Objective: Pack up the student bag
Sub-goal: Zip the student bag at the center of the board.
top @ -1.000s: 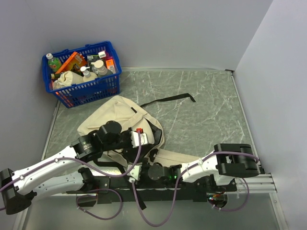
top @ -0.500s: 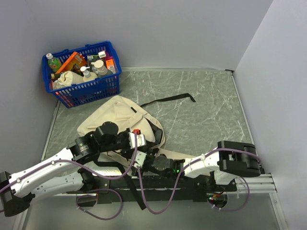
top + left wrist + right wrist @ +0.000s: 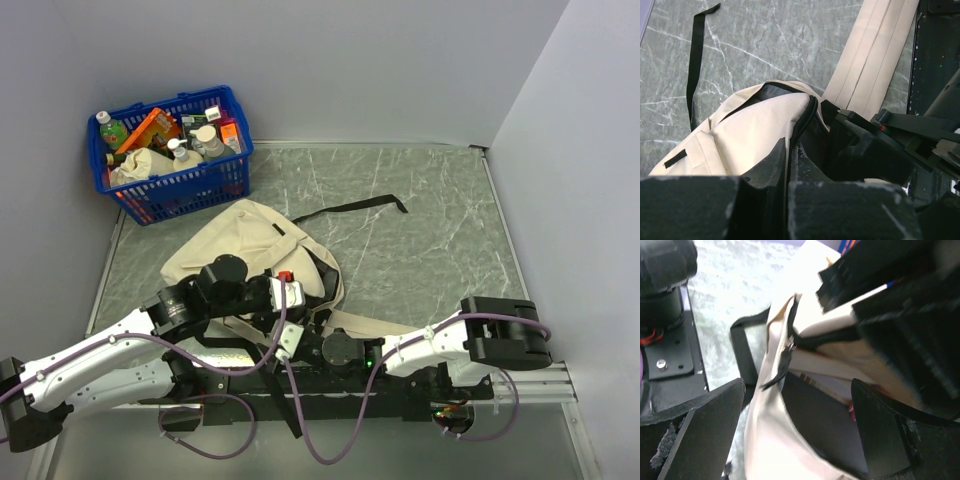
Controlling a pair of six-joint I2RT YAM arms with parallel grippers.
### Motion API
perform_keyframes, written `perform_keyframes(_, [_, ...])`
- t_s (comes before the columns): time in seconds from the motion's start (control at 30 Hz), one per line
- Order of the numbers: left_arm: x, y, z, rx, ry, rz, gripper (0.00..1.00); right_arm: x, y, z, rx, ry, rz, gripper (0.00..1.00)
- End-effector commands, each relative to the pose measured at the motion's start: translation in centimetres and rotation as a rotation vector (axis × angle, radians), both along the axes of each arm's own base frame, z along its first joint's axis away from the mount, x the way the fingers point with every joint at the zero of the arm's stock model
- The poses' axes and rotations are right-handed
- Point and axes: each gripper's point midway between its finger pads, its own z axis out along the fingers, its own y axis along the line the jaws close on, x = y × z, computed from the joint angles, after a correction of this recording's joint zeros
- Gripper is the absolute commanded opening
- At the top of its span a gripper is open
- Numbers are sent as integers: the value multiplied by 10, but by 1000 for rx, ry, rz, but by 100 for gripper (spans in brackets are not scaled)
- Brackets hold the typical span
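The student bag (image 3: 240,250) is a cream fabric backpack lying in front of the arms. My left gripper (image 3: 308,305) is shut on the zipper edge of its mouth, holding that lip up; in the left wrist view the zipper line runs between the closed fingers (image 3: 775,165) at the gripper (image 3: 789,152), over the bag (image 3: 750,130). My right gripper (image 3: 300,338) is open at the mouth. In the right wrist view its fingers (image 3: 705,430) stand wide apart on either side of the bag's dark inside (image 3: 820,425), where book edges show. Nothing is gripped there.
A blue basket (image 3: 175,150) with bottles and packets stands at the back left by the wall. A loose black strap (image 3: 350,208) trails across the table behind the bag. Cream shoulder straps (image 3: 875,50) lie towards the arm bases (image 3: 400,385).
My right arm has risen at the bag's mouth, and its jaws have opened a little wider. The left gripper keeps its hold, shifted slightly.
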Motion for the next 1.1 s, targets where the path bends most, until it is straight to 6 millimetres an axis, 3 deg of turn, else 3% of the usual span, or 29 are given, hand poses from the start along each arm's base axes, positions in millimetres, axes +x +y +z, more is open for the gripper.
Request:
perform_keyframes(0.0, [-1, -10, 24, -91, -44, -31, 1, 1, 11, 36, 111, -18, -12, 93])
perform_keyframes(0.23, [-2, -8, 25, -98, -51, -27, 1, -6, 16, 22, 72, 29, 42, 80])
perform_keyframes(0.53, [-3, -7, 26, -106, -56, -35, 1, -21, 18, 15, 57, 100, 117, 41])
perform_keyframes(0.6, [-4, -7, 25, -105, -56, -39, 1, -23, 19, 15, 58, 108, 128, 36])
perform_keyframes(1.07, [-10, -8, 21, -101, -36, -66, 1, -14, 28, 23, 75, 117, 102, 40])
